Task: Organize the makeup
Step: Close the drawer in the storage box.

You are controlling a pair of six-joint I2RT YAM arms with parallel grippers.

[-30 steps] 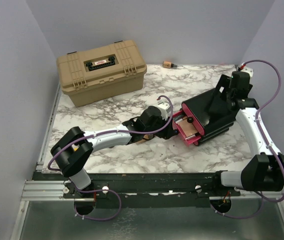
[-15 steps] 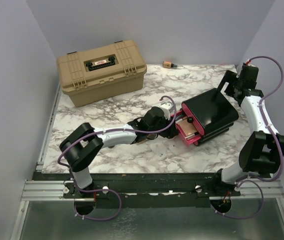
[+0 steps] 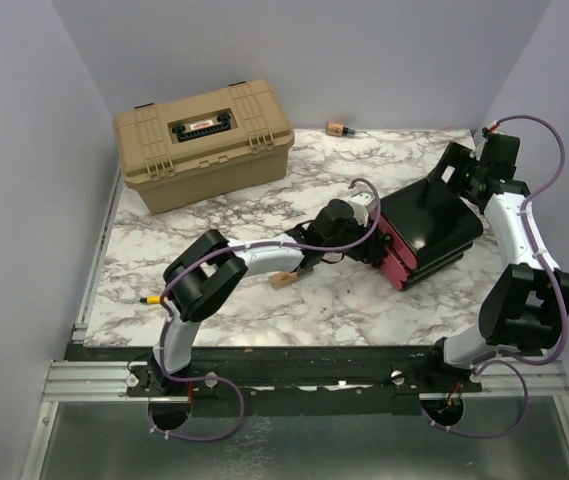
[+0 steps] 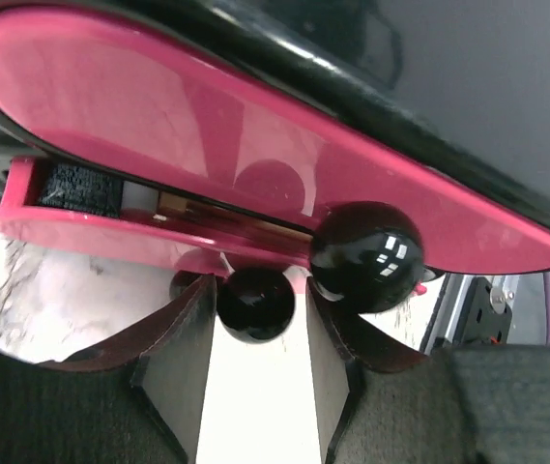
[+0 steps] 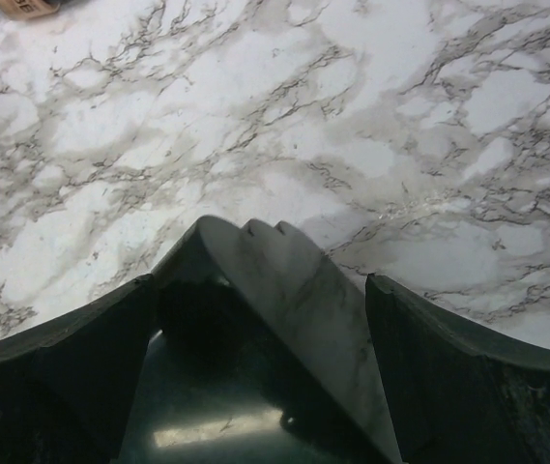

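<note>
The black box [image 3: 429, 215] with pink drawers [image 3: 391, 258] sits right of centre. My left gripper [image 3: 364, 238] is at its front. In the left wrist view its fingers [image 4: 183, 338] hug the small black knob [image 4: 255, 303] of the lower drawer [image 4: 110, 232], my left gripper [image 4: 260, 290] part open around it. That drawer stands a slit ajar with a copper edge of makeup [image 4: 197, 208] showing inside. A larger knob [image 4: 366, 256] sits on the upper drawer front [image 4: 207, 106]. My right gripper [image 3: 459, 170] hangs open over the box's back corner [image 5: 284, 290].
A small copper makeup piece [image 3: 284, 278] lies on the marble under the left arm. A copper lipstick tube [image 3: 337, 128] rests at the back edge, also visible as a copper lipstick tube [image 5: 28, 8] in the right wrist view. A tan toolbox [image 3: 204, 140] stands back left. A yellow pen [image 3: 149, 298] lies near left.
My left arm reached further right and the open pink drawer with the compact slid almost fully into the box. The right gripper stayed near the box's rear corner.
</note>
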